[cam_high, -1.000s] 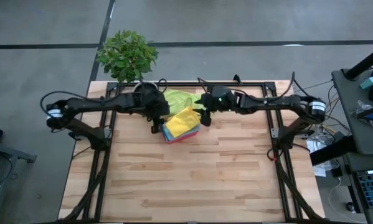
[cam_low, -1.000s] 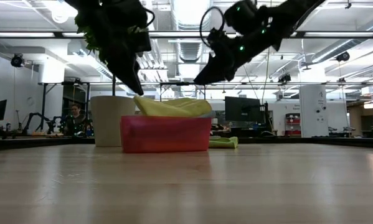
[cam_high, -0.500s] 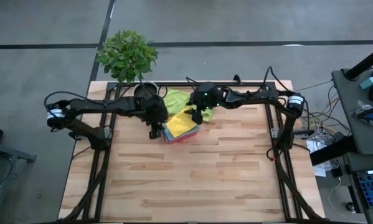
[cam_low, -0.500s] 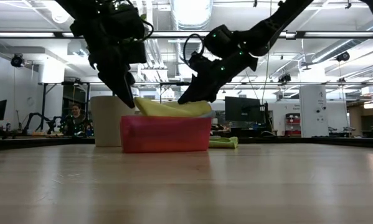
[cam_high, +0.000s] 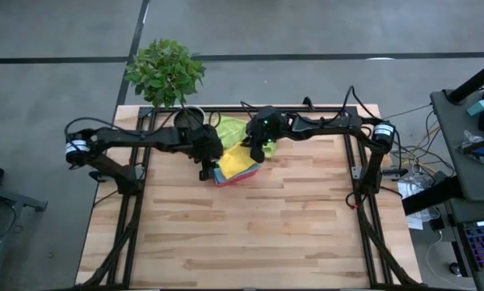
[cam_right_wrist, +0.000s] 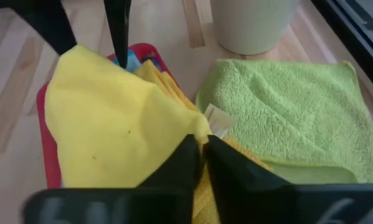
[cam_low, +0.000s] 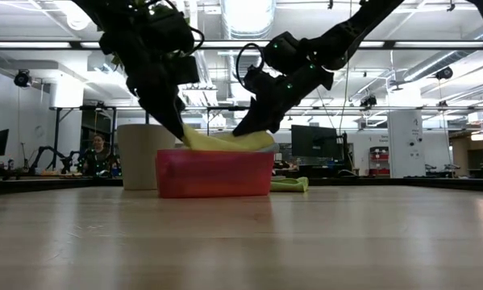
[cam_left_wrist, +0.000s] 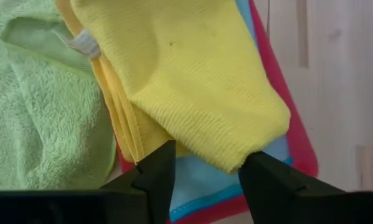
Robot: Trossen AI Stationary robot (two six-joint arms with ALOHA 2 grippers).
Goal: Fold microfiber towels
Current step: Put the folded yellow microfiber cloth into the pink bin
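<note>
We see the right gripper (cam_right_wrist: 198, 163) pinching the top yellow towel (cam_right_wrist: 105, 130) in the pink tray (cam_low: 215, 173); the left gripper (cam_left_wrist: 202, 171) is spread at its opposite corner.

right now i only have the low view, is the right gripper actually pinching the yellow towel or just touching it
Observer: The right gripper is shut on the top yellow towel, pinching its edge near the white tag.
Operator: and the left one
Observer: The left gripper is open, its fingers either side of that towel's corner.
Operator: anything under the yellow
Observer: A teal-blue towel lies beneath it in the pink tray.
Operator: the green one
Observer: The lime green towel lies on the table beside the tray.
</note>
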